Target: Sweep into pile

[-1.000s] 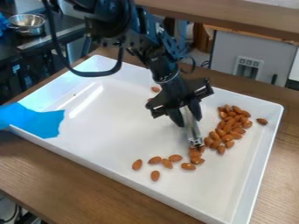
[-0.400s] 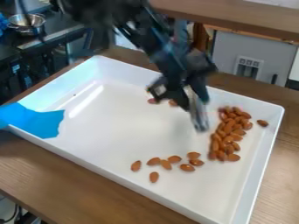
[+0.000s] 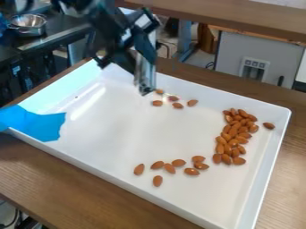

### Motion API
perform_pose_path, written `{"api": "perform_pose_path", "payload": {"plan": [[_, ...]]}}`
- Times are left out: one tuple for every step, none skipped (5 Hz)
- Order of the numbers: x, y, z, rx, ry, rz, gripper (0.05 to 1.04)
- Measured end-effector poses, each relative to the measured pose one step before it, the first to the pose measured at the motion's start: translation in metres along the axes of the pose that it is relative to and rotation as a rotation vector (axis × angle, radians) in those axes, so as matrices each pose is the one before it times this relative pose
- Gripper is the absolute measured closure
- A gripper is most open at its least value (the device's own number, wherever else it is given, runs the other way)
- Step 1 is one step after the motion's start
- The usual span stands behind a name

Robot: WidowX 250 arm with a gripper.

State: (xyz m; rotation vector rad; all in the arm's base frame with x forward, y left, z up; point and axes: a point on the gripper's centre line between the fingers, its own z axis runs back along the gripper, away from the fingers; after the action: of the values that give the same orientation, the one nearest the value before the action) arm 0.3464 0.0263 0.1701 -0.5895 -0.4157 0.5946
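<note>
The black gripper [image 3: 135, 53] is over the tray's back left part, shut on a silvery sweeping tool [image 3: 145, 75] that points down. The tool's lower end is just left of several scattered almonds [image 3: 177, 105] near the back wall. A dense, elongated pile of almonds [image 3: 236, 129] lies along the right side of the white tray [image 3: 137, 134], with one almond [image 3: 268, 125] apart to its right. Several more almonds [image 3: 170, 168] form a loose group toward the front, left of the pile's lower end.
Blue tape or cloth [image 3: 39, 123] covers the tray's left corner. Raised walls surround the tray, which rests on a wooden table [image 3: 71, 183]. A metal bowl [image 3: 27, 24] stands on a dark counter at the upper left.
From beside the pile's lower end, the gripper has lifted and moved up and left with the tool. Some almonds have shifted right to the pile's lower end; the back group shows more fully.
</note>
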Motion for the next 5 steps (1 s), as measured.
{"api": "perform_pose_path", "payload": {"plan": [[-0.00175, 0.03174, 0.00483, 0.1665, -0.0506, -0.0077, 0.718], [-0.02224, 0.0167, -0.01987, 0.1408, -0.0243, -0.0286, 0.718], [-0.02912, 0.00622, -0.02095, 0.123, -0.0192, -0.0183, 0.718], [-0.01377, -0.00229, -0.01168, 0.0696, 0.0066, 0.0248, 0.718], [-0.01229, -0.00576, -0.00934, 0.0381, 0.0048, 0.0104, 0.718]]}}
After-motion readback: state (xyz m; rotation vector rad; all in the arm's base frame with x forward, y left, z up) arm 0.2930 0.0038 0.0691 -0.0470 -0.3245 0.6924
